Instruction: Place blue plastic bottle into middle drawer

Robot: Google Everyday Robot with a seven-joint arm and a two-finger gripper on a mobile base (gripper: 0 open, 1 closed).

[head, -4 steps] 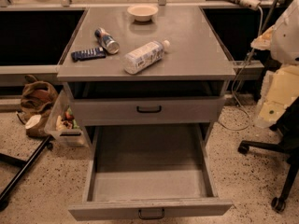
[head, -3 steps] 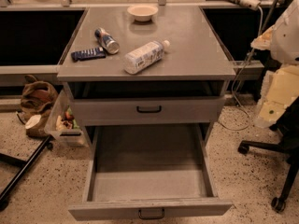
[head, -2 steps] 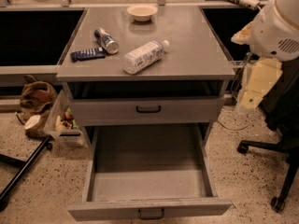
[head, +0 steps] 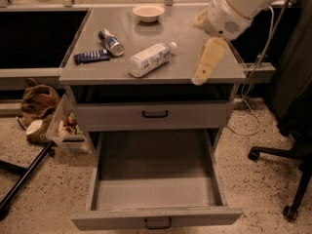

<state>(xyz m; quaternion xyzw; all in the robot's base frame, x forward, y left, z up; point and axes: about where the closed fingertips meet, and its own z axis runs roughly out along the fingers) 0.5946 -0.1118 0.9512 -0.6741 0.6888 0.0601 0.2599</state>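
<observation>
Lying on cabinet top [head: 180, 67], blue plastic bottle [head: 150, 58], label unreadable; hand [head: 202, 72] hovers to R, state unclear.

The arm [head: 242, 4] above the pincer [head: 204, 61], over the cabinet's [head: 181, 33] right edge, is cropped.

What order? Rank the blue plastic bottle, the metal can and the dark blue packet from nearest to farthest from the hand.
The hand hangs at the cabinet top's right front edge.
1. Blue plastic bottle, lying mid-top, to its left.
2. Metal can, further left and back.
3. Dark blue packet, at the left edge.
</observation>
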